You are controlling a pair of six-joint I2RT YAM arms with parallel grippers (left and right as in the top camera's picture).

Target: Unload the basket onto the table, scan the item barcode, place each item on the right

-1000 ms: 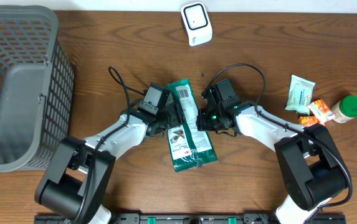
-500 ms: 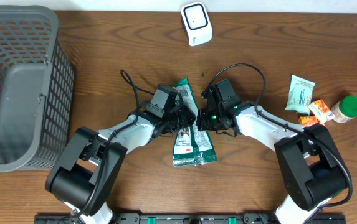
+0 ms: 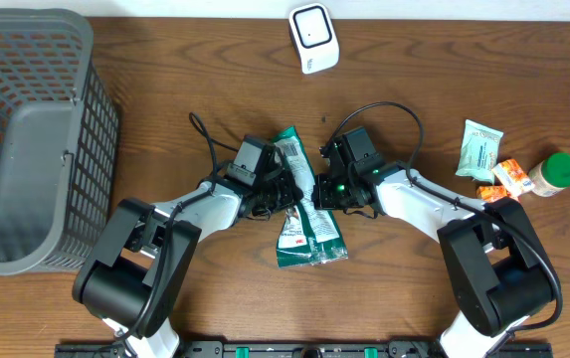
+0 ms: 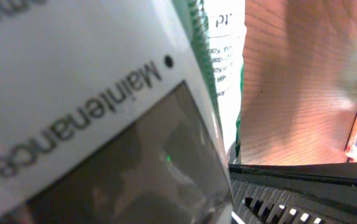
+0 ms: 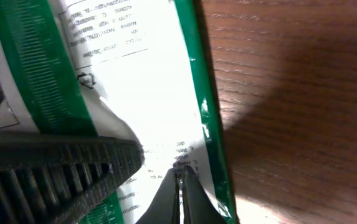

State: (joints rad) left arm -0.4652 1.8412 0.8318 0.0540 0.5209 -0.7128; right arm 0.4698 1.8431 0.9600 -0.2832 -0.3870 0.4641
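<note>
1. Brown wooden table (image 3: 165,60): a green-and-white pouch (image 3: 309,237) sits at its middle, well apart from the white scanner (image 3: 312,38) at the far edge.
2. The left wrist view reads "Maintenance" in grey on the pouch's white face; the fine print elsewhere is too small to read.
3. The pouch is between both grippers. The left gripper (image 3: 286,189) pinches its left edge, and the right gripper (image 3: 317,191), shut, presses on its white face.
4. It looks glossy and crinkled, with green borders.

Left end effector (image 3: 285,191) has closed onto the green packet (image 3: 310,239) — now buckled.
</note>
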